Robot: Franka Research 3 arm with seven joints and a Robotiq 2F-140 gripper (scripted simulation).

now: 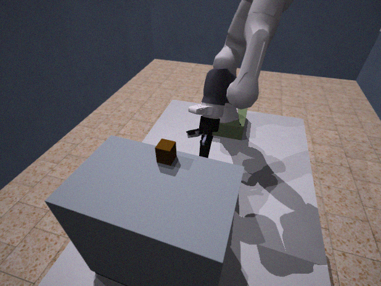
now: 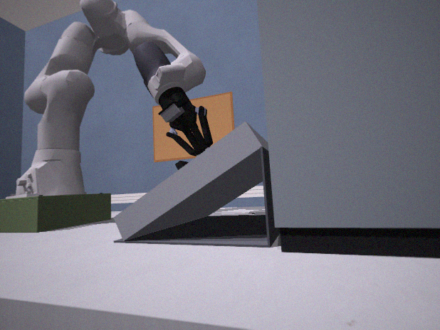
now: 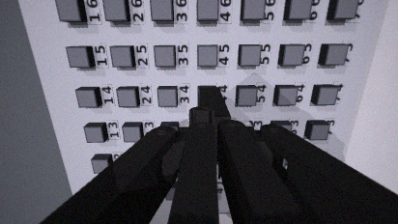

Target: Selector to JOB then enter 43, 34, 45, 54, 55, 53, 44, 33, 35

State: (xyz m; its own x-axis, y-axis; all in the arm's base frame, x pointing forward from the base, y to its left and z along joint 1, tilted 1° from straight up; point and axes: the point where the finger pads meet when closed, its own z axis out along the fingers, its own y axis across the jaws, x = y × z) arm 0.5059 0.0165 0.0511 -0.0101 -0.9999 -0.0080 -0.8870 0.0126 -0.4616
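The keypad is a light sloped panel with rows of grey square keys, each with its number printed beside it. In the wrist view my gripper is shut with nothing between the fingers. Its tip sits in column 4, just below key 44, which lies dark in the gripper's shadow. Key 43 is hidden under the fingers. Keys 34, 54, 45, 35 and 55 show grey and unlit. In the exterior view the gripper is at the sloped panel. The selector is not plainly in view.
A tall grey box stands next to the panel and hides it in the top view; a small orange cube sits on top. An orange board stands behind the gripper. The arm's green base is at the left.
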